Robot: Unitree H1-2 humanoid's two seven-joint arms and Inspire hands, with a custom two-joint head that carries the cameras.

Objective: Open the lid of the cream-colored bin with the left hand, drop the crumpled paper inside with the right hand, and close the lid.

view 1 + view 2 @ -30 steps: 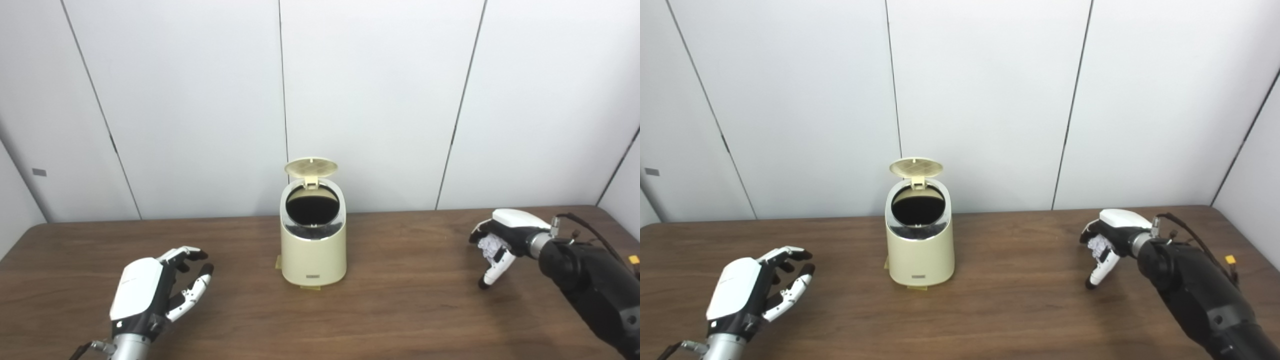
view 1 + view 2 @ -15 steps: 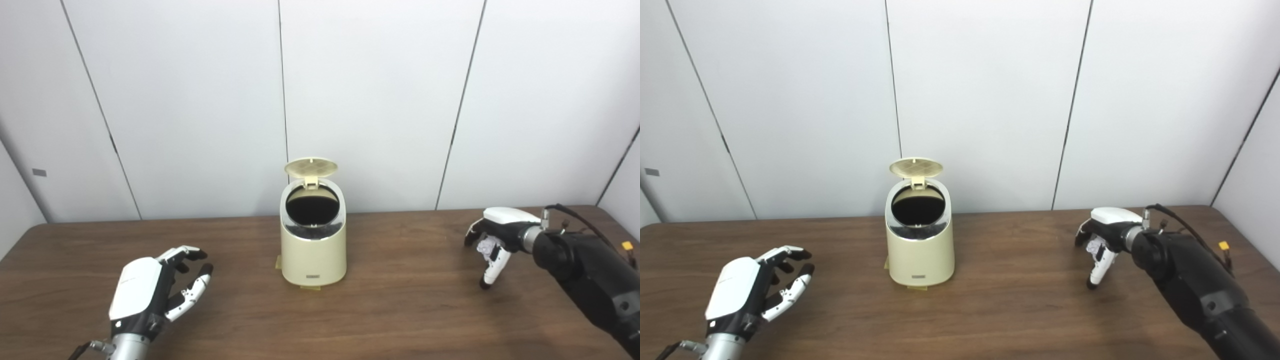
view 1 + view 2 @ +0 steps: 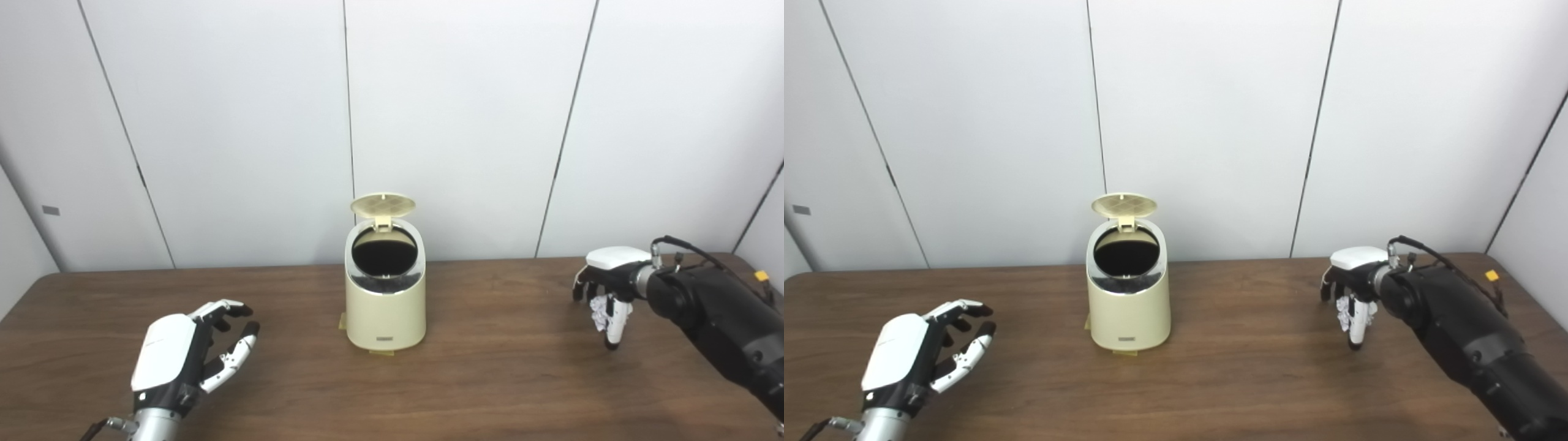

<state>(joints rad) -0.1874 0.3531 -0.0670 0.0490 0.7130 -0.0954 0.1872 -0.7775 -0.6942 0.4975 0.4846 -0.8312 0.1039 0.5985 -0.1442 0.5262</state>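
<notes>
On the brown wooden table (image 3: 490,380), one cream-colored bin (image 3: 385,306) is seen standing upright near the middle, with its single lid (image 3: 382,205) raised behind a dark round opening. Two hands are counted. At the near left, the left hand (image 3: 184,358) is held just above the table with its fingers spread apart and nothing gripped, well apart from the bin. At the far right, the right hand (image 3: 606,288) is turned palm down, and its fingers are curled around one crumpled paper (image 3: 598,307), which is down at the table and well to the right of the bin. White wall panels (image 3: 459,122) are seen behind.
</notes>
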